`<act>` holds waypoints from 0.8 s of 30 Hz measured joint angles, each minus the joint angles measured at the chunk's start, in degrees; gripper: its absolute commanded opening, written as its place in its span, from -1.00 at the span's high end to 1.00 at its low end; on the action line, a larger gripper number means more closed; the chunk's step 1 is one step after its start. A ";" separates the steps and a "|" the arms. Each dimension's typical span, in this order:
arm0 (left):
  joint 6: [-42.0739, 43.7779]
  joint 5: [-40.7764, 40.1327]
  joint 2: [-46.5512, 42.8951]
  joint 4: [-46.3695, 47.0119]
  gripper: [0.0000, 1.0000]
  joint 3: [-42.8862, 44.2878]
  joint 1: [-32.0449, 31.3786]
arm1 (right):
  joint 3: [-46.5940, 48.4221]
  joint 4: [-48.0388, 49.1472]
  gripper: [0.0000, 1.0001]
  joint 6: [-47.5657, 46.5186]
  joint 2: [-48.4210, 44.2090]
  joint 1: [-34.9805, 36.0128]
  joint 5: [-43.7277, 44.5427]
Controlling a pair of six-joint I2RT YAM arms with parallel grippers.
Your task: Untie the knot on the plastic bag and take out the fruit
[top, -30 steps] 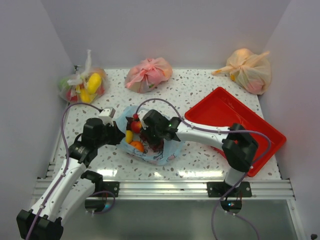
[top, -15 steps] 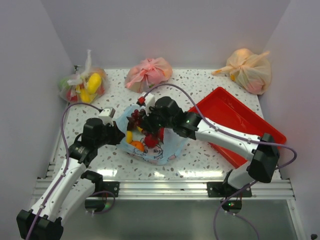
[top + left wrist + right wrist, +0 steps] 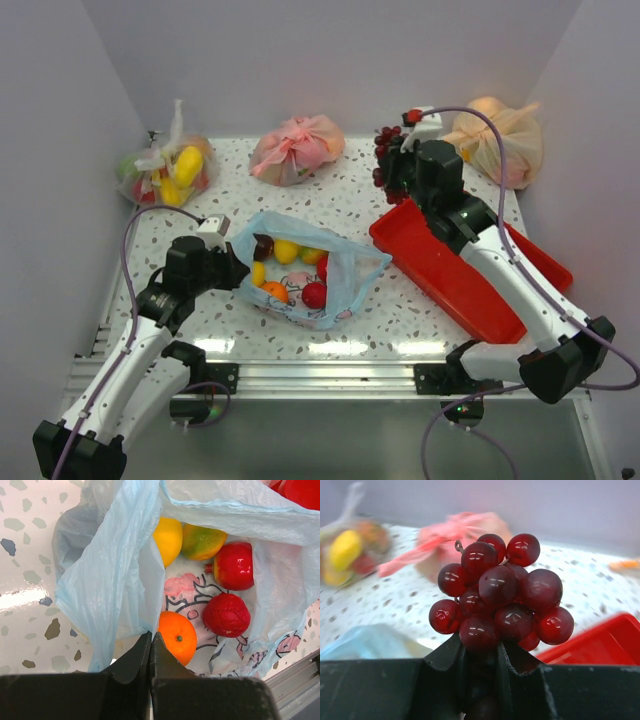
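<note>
plastic bag middle of counter, mouth open; film thin, floppy. left pincer pinched shut on its 9 o'clock rim. right pincer narrow, holding grape bunch by base, 1 o'clock of bag, by red tray. grapes look light, knobbly; remaining fruit round, probably rolls, so grab across middle.

Your plastic bag stands open on the table, light blue, thin, cartoon print on its inner face. The mouth gapes wide, and the handle loops look untied, though the overhead view is too coarse to be sure. Inside you've got an orange, a lemon, a yellow-green mango and two red fruits, loosely clustered. The dark purple grape bunch is out of the bag, clamped in the right gripper above the table's far side.
</note>
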 measured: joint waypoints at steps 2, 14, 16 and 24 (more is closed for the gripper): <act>0.00 0.00 0.00 0.02 1.00 0.00 0.00 | -2.67 -0.55 1.00 2.16 -1.38 -4.31 2.67; 0.00 0.04 -0.26 0.02 1.00 0.00 0.00 | -16.44 -3.74 1.00 18.25 3.72 -23.41 6.64; 0.00 0.04 -0.26 0.02 1.00 0.00 0.00 | -16.98 -3.23 1.00 20.83 6.60 -25.64 5.92; 0.00 0.04 -0.55 0.02 1.00 0.00 0.00 | -15.23 -0.59 -0.07 26.32 19.82 -30.45 2.62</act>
